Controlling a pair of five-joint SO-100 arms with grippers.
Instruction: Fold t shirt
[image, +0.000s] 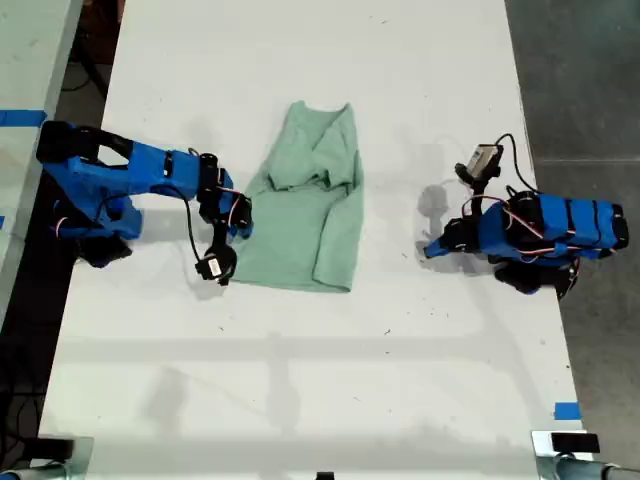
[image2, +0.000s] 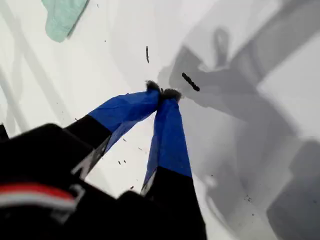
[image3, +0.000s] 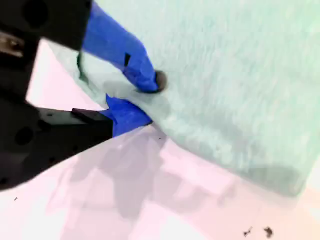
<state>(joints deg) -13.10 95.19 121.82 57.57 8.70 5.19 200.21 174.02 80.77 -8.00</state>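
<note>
second gripper (image3: 142, 102): jaws pinching the shirt's hem edge, on the exterior view's left
first gripper (image2: 162, 94): tips together, empty, over bare table (image: 300, 380), exterior view's right
shirt (image: 310, 210): mid-table, partly folded, sleeve turned in
risk: thin pinch may slip on lifting; fold would sag crooked

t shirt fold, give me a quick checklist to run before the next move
1. Pale mint-green cloth t shirt partly folded, on the white table: ok.
2. My second gripper at the shirt's edge, one finger on top and one at table level: ok.
3. Edge firmly pinched: cannot tell, the second wrist view is blurred.
4. My first gripper shut, holding nothing, over bare table away from the shirt: ok.
5. Shirt lying flat: not ok, it is bunched near the collar.
</note>
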